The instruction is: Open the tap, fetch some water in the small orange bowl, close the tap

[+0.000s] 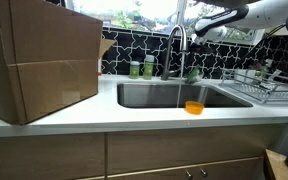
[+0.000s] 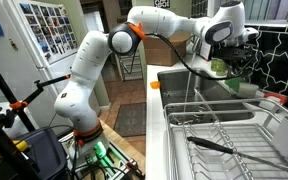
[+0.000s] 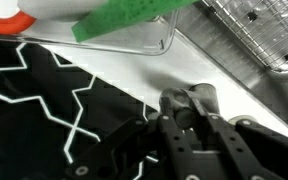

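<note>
The tap (image 1: 177, 45) rises behind the steel sink (image 1: 144, 95), and a thin stream of water falls from its spout into the basin. Just right of that stream, the small orange bowl (image 1: 193, 107) sits at the sink's front; it also shows as the small orange bowl (image 2: 154, 85) near the sink's far end. My gripper (image 1: 193, 33) reaches in from the right beside the spout, below its top. In the wrist view the gripper (image 3: 186, 115) is partly open near a short metal cylinder, the tap's handle (image 3: 181, 108). In an exterior view the gripper (image 2: 228, 60) is partly hidden by the wrist.
A big cardboard box (image 1: 34, 60) fills the counter left of the sink. Green bottles (image 1: 141, 68) stand against the black tiled wall. A wire dish rack (image 1: 259, 82) sits right of the sink, seen close as the dish rack (image 2: 224, 130). A clear container with a green label (image 3: 124, 25) is nearby.
</note>
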### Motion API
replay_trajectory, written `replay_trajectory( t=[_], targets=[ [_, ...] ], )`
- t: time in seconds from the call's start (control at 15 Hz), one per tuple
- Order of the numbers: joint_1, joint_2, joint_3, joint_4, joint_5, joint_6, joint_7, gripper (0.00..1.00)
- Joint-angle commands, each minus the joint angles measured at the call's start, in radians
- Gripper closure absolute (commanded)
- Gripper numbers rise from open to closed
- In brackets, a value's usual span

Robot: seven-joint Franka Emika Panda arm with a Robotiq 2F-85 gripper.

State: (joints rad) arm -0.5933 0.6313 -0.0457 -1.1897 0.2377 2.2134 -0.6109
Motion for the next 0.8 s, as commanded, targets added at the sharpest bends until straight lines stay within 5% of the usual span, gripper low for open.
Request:
replay_trajectory(
  t=[0.0, 0.4, 0.73],
  targets=[
    [0.001, 0.003, 0.075, -0.016, 0.092, -0.025, -0.021, 0.45],
    [-0.005, 0.007, 0.097, -0.013, 0.09, -0.025, -0.045, 0.01],
    [0.022, -0.035, 0.033, -0.047, -0.016, -0.012, -0.014, 0.0]
  ],
)
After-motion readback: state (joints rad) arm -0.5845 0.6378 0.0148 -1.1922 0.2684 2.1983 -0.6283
